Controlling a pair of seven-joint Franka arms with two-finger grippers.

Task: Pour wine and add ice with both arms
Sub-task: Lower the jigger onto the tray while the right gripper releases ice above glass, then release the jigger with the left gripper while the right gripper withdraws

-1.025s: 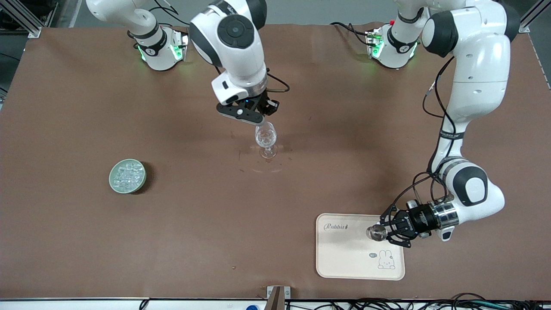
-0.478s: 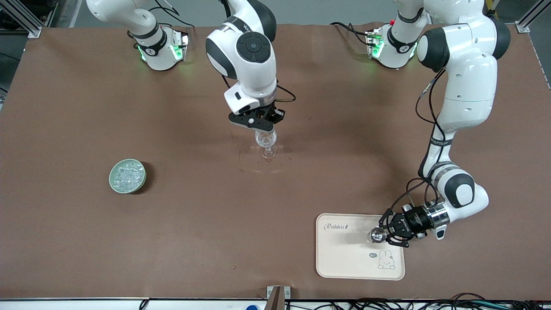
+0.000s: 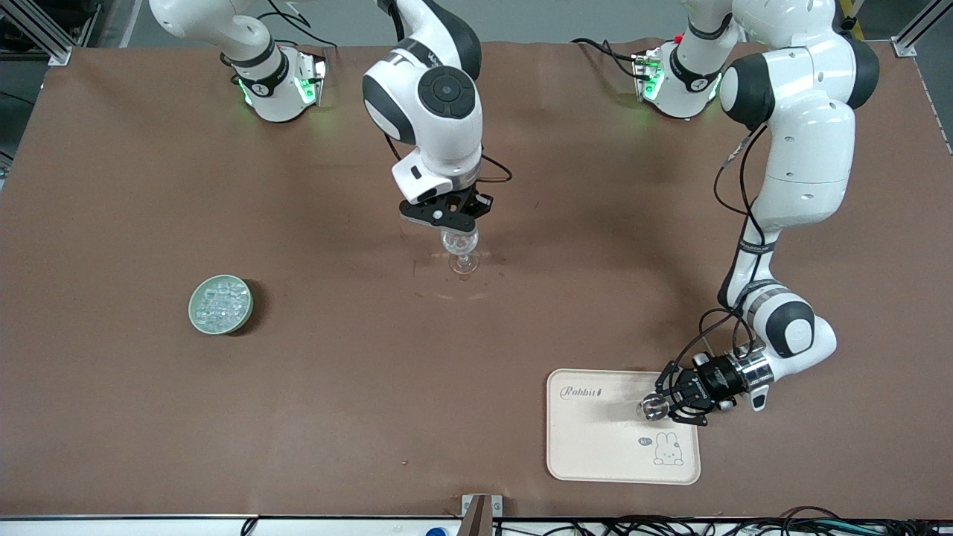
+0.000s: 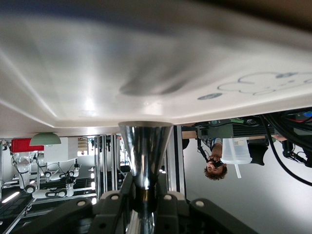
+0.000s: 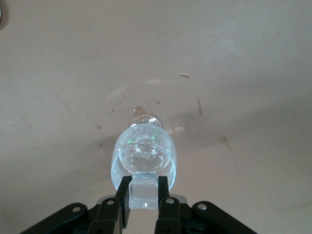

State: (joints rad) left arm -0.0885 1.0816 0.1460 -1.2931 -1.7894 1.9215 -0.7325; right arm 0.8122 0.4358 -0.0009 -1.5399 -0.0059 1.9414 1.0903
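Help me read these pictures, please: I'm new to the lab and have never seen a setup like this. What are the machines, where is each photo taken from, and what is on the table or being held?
Two white robot arms work at a brown table. The wide picture looks down from across the table; the other two come from cameras on each arm's wrist.

The right gripper is over the clear wine glass in the middle of the table, shut on an ice cube above the rim. The left gripper is shut on a small steel jigger, held upright over a cream tray with a rabbit drawing. A pale green bowl of ice stands toward the right arm's end.
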